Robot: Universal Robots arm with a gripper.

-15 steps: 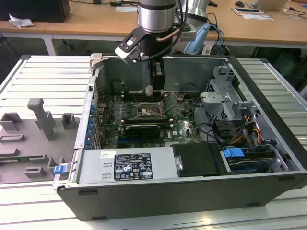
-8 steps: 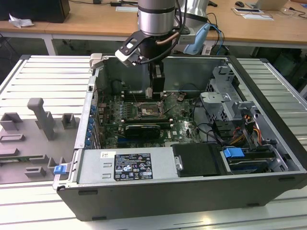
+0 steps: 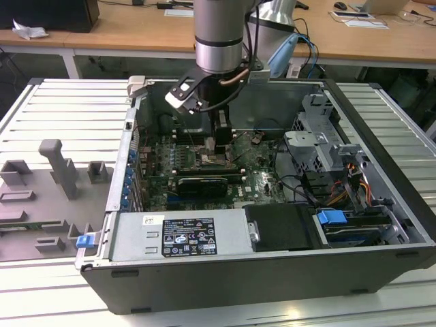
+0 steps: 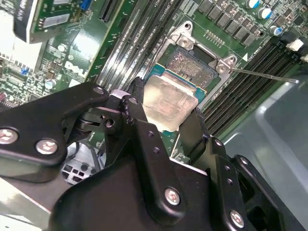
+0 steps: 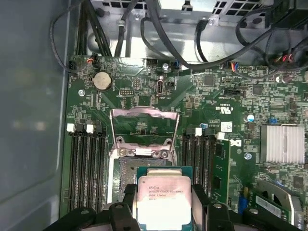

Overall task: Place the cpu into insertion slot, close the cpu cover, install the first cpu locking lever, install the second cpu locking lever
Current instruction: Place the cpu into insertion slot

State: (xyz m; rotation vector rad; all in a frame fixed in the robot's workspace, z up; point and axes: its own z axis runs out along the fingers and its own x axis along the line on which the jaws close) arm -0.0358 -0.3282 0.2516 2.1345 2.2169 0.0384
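The gripper (image 4: pixel 166 108) is clamped tight on the cpu (image 5: pixel 163 199), sitting right over the insertion slot (image 4: pixel 192 65), cpu cover (image 5: pixel 144 112) flipped open.

Silver-grey cylindrical arm (image 3: pixel 218 27); black claw (image 4: pixel 168 103), jointed linkage plates, silver screw heads.

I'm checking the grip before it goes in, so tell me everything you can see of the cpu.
The cpu is a small flat square chip: a pale silver-grey metal top with dark print, on a green board edge. In both wrist views the gripper's black fingers clamp it by two opposite sides. It hangs partly over the insertion slot, not squarely in it; whether it touches the slot cannot be told.
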